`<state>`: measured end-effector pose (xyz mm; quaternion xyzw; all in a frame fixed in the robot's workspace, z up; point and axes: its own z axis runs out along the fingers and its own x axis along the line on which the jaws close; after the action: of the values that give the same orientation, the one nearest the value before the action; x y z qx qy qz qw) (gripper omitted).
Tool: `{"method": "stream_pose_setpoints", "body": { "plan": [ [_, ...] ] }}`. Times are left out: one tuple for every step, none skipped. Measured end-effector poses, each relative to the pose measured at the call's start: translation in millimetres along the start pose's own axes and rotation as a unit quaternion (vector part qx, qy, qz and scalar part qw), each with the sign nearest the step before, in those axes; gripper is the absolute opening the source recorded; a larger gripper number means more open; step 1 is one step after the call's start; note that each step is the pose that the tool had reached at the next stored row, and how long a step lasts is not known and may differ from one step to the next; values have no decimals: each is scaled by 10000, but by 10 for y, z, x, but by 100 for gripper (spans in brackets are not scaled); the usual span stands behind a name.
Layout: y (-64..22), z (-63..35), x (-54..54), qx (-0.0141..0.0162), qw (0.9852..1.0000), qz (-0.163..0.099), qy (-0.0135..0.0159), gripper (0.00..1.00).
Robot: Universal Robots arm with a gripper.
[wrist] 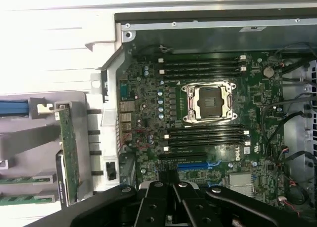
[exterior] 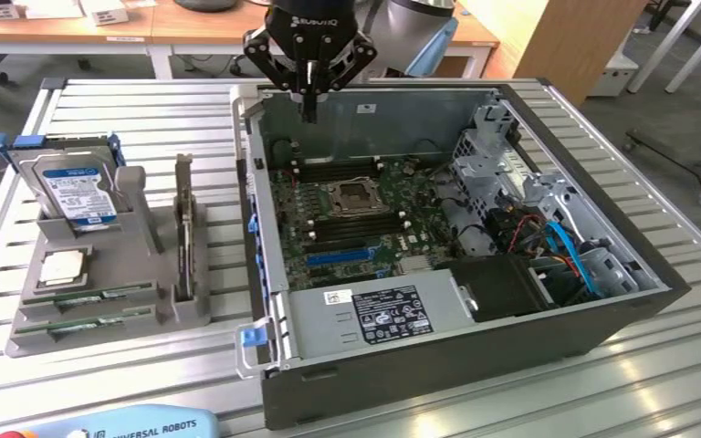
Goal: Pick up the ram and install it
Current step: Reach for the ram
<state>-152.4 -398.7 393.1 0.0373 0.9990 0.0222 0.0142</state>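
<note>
Upright, the ram (exterior: pixel 183 233) stands in the grey holder (exterior: pixel 34 339).

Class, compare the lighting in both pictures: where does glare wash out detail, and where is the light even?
Wrist view: the slatted metal table beside the open grey computer case is washed out to white; the green motherboard inside is evenly lit. Exterior view: bright reflections streak the table's slats beside the case; the motherboard stays readable.

One table (exterior: pixel 643 383) carries one open computer case (exterior: pixel 448 370) and one grey holder (exterior: pixel 34 342). Inside the case: one motherboard (exterior: pixel 326 233), one processor socket (exterior: pixel 353 196), one power supply (exterior: pixel 375 315). In the holder: one hard drive (exterior: pixel 77 187), one silver processor chip (exterior: pixel 61 265), three ram sticks (wrist: pixel 69 152). One end effector (exterior: pixel 309 111).
</note>
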Motion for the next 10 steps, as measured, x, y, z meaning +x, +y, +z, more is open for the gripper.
{"method": "stream_pose_setpoints", "body": {
  "plan": [
    [-2, -1, 31, 0, 10000, -1, -1, 10],
    [-4, -1, 62, 0, 10000, 0, -3, 10],
    [-5, -2, 93, -1, 10000, 0, -5, 10],
    [-6, -3, 124, -1, 10000, 0, -7, 10],
    [-8, -4, 156, -1, 10000, 0, -9, 10],
    [-10, -5, 187, -1, 10000, -1, -10, 10],
    [-11, -5, 218, -1, 10000, 0, -12, 10],
    [-11, -6, 252, -1, 10000, 0, -14, 10],
    [-12, -6, 283, -1, 10000, 0, -16, 10],
    [-11, -7, 313, -1, 10000, -1, -17, 10]
  ]
}}
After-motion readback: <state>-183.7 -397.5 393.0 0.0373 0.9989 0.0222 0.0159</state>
